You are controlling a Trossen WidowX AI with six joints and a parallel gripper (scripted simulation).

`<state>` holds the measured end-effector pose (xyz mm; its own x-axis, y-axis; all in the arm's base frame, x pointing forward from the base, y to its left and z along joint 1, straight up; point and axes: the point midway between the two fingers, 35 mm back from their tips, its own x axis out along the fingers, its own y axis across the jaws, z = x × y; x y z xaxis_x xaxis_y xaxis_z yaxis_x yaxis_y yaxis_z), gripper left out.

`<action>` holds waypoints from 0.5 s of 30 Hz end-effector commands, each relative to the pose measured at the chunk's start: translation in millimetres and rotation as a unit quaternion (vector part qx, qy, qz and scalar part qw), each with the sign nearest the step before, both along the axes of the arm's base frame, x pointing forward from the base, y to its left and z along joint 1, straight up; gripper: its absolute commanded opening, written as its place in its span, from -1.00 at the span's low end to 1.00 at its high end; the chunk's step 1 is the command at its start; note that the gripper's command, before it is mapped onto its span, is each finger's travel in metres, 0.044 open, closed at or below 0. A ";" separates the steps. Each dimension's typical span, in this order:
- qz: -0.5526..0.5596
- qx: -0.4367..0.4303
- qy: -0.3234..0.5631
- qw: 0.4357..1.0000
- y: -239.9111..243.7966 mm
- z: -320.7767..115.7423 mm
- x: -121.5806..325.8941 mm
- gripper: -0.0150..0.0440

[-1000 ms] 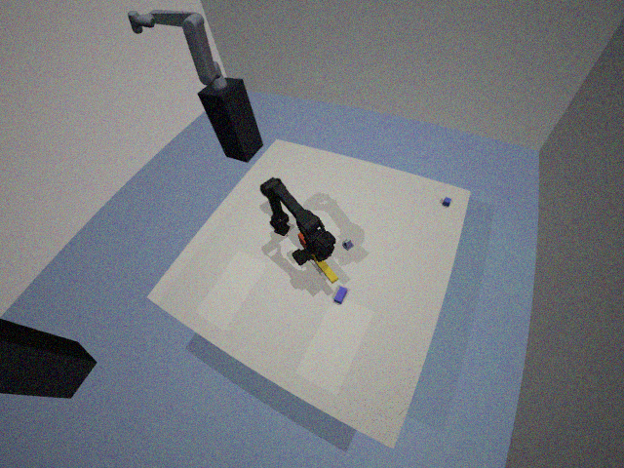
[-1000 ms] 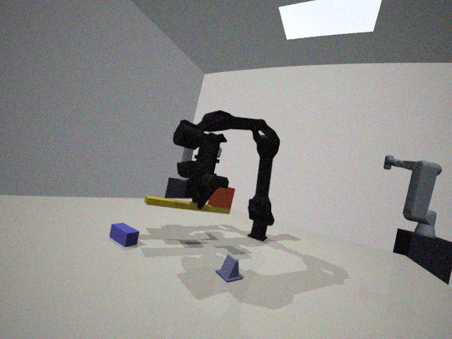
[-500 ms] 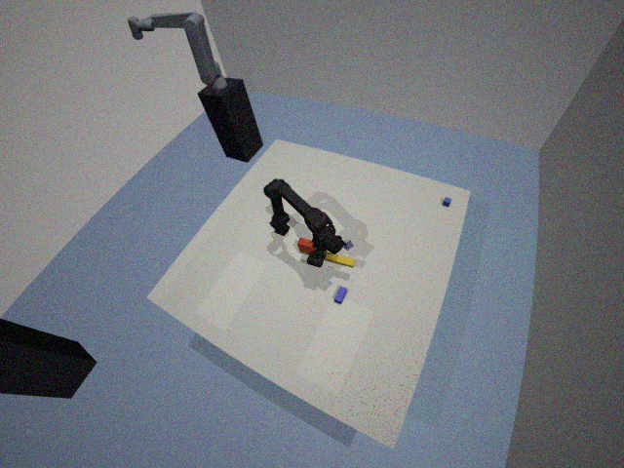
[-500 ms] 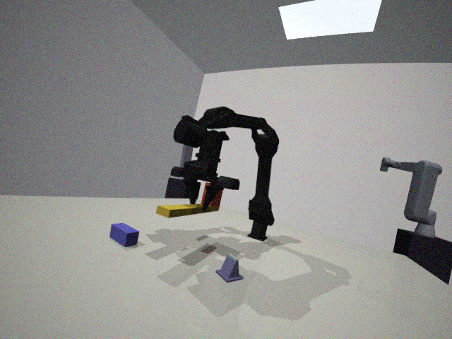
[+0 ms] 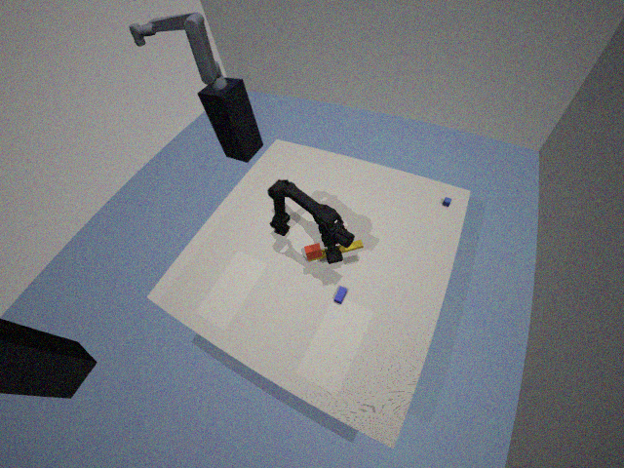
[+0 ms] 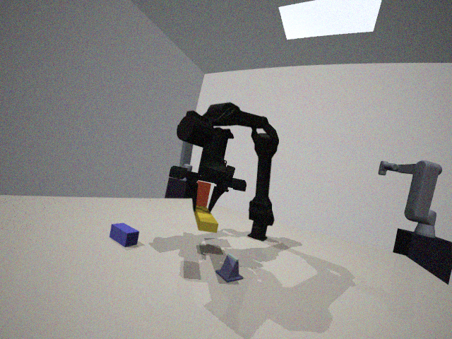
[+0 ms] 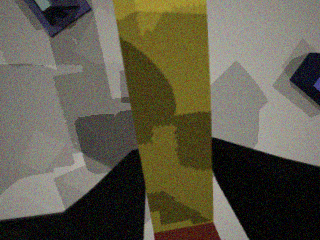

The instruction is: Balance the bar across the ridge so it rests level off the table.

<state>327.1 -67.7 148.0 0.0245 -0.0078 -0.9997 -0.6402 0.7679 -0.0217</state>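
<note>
A yellow bar (image 5: 355,246) (image 6: 207,222) (image 7: 170,100) hangs in the air above the table, pointing toward the exterior camera. A red block (image 5: 312,251) (image 6: 203,193) (image 7: 187,233) sits on top at one end. My gripper (image 5: 333,251) (image 6: 203,210) (image 7: 174,152) is shut on the bar between its ends, one finger on each long side. The ridge, a small purple wedge on a square base, stands on the table in the exterior view (image 6: 229,268), lower than the bar and nearer that camera. It shows at the wrist view's upper left (image 7: 57,27). In the top view it is hidden, apparently behind the hand.
A blue box (image 5: 340,294) (image 6: 123,234) (image 7: 306,80) lies on the table to one side of the bar. A small blue cube (image 5: 447,201) lies near the table's far right edge. A grey arm (image 5: 200,48) (image 6: 419,189) stands on a dark pedestal (image 5: 234,121) off the table.
</note>
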 end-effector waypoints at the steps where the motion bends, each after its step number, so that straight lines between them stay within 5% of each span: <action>1: 0.075 -0.001 -0.002 0.997 8.8 1.6 6.8 -0.49; 15: 0.346 -0.007 -0.001 0.938 45.3 1.4 23.5 -0.49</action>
